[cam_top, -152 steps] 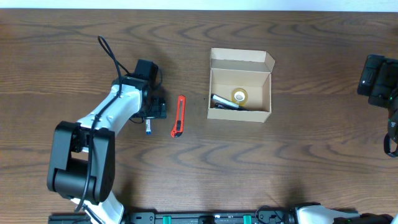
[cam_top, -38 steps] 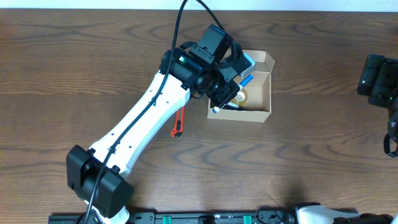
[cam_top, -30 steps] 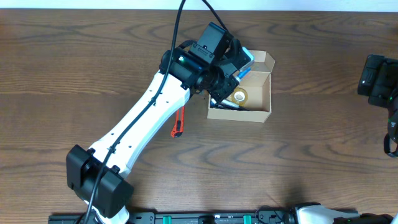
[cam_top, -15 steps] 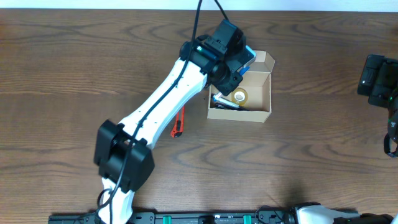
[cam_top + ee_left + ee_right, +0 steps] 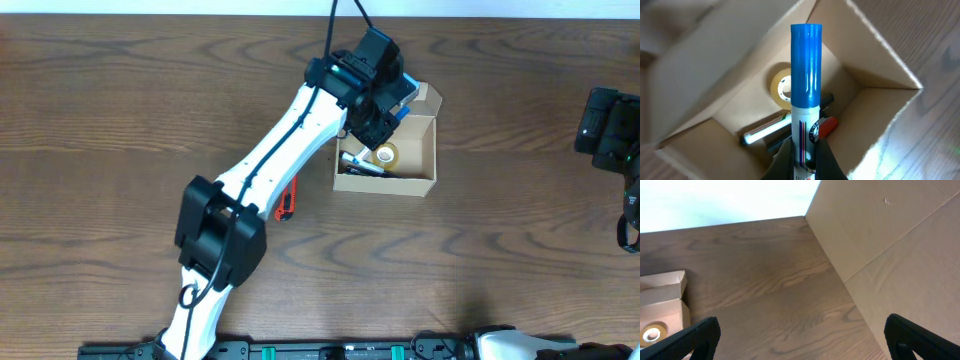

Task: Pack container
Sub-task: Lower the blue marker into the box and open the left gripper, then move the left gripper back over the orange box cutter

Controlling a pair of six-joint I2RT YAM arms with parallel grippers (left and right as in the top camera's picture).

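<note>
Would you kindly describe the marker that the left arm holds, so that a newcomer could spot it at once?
Find the open cardboard box on the table; the left gripper hovers above it. In its jaws is a marker with white barrel and glossy blue cap. Unlike the tape roll and pens lying in the box, it is held aloft.

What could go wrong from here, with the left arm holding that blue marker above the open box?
1. The left pincer grips the marker only around its middle, so it might tilt or slip before release.
2. Seen from overhead, the marker hangs near the back wall and flap of the box; let go there, it could catch the rim or bounce out.
3. A tape roll and pens lie inside, so it may end up propped rather than flat.
</note>
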